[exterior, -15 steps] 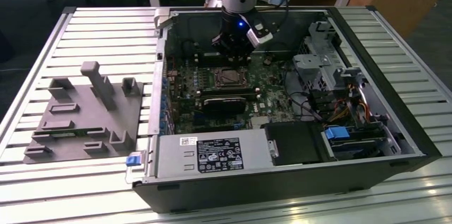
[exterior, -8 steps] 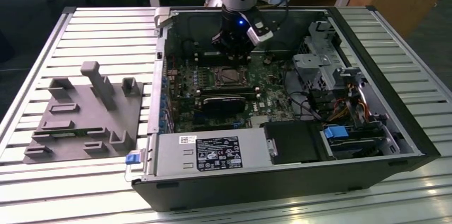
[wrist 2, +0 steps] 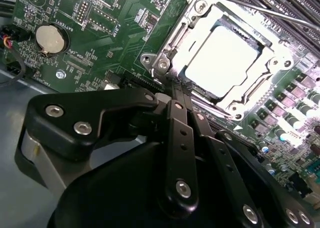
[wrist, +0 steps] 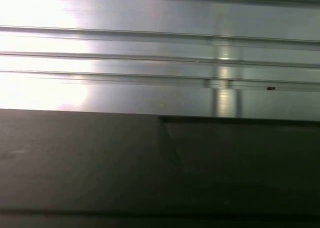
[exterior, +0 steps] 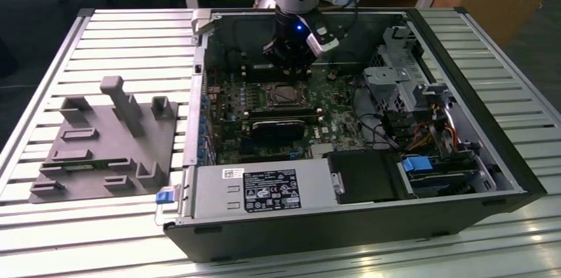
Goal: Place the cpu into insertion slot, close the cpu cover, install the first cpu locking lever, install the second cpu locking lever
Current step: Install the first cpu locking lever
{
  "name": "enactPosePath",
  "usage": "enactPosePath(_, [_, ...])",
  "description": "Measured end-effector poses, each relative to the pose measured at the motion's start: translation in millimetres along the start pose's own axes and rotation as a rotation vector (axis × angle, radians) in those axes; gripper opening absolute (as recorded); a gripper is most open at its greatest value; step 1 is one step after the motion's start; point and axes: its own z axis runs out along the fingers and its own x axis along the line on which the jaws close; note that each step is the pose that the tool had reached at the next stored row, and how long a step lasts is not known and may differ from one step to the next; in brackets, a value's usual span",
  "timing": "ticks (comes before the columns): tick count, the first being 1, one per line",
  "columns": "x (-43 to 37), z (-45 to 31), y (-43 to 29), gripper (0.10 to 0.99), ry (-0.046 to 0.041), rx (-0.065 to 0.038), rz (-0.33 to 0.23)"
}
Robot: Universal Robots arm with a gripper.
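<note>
Where the black finger links converge in the second wrist view, the gripper point(wrist 2: 179, 88) is seen with its jaws drawn together and nothing held between them. The tips are set at the near edge of the cpu cover point(wrist 2: 170, 50); contact cannot be confirmed. Just beyond, the cover is laid flat over the insertion slot point(exterior: 285, 96), and the cpu point(wrist 2: 225, 63) is seated within its window. Along the far side a thin locking lever point(wrist 2: 260, 10) is laid, its long axis crossing the line of the jaws.
</note>
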Motion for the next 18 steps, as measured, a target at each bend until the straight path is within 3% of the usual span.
enactPosePath(6, [0.2, 3.0, 0.4, 0.106, 0.0008, 0.013, 0.000])
enactPosePath(18, [0.7, 4.3, 2.6, 0.106, 0.0023, 0.015, -0.001])
